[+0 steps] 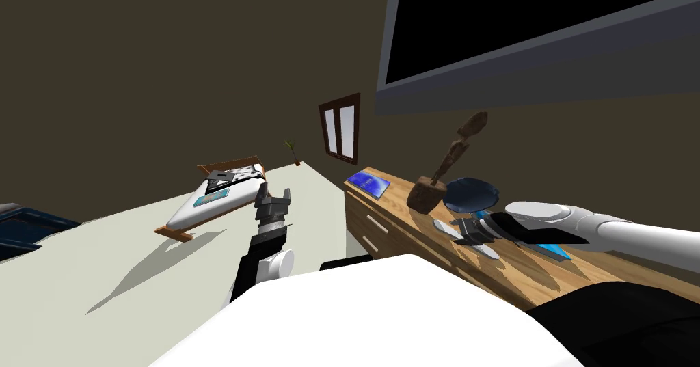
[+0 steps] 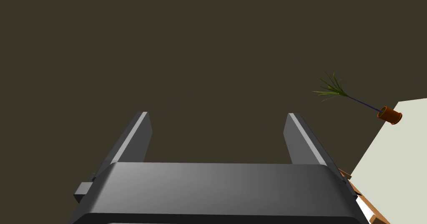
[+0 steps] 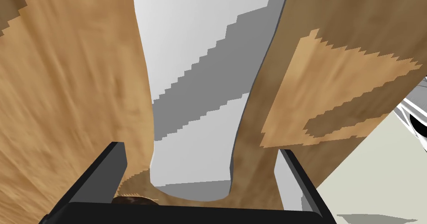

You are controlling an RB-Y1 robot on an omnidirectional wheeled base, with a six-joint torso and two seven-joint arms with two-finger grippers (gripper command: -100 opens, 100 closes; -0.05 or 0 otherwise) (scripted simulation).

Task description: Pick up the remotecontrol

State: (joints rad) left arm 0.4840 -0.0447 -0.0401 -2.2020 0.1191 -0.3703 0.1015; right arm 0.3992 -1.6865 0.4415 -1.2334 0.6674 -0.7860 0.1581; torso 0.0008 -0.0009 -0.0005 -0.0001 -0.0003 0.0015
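Counter's the big thing here: a wooden counter (image 1: 400, 193) with drawers runs along my right side. It carries a carved brown statue (image 1: 444, 168), a dark blue bowl (image 1: 472, 195) and, nearest me, the white remote control (image 1: 446, 229) lying flat on the wood.

My right arm reaches in over the remote. The left arm is parked out in front of my chest, well apart from the counter, so right is obviously the nearer one. The left tool (image 1: 274, 191) is spread wide with nothing in it.

Now the bit that matters. The remote is a long slim slab, and in the head view it runs diagonally, with an end poking out on each side of the right tool (image 1: 470, 233). In the right wrist view it runs straight away from the tool's body, right down the middle of the gap, with one finger along each long side. That tool is released too: bare wood shows between each finger and the remote, so no contact as far as I can tell.

My guess is the narrow width is what gets pinched. So it's probably just a bit lower and squeeze, no twisting. It's flat and thin though, so a high grip might slip off.
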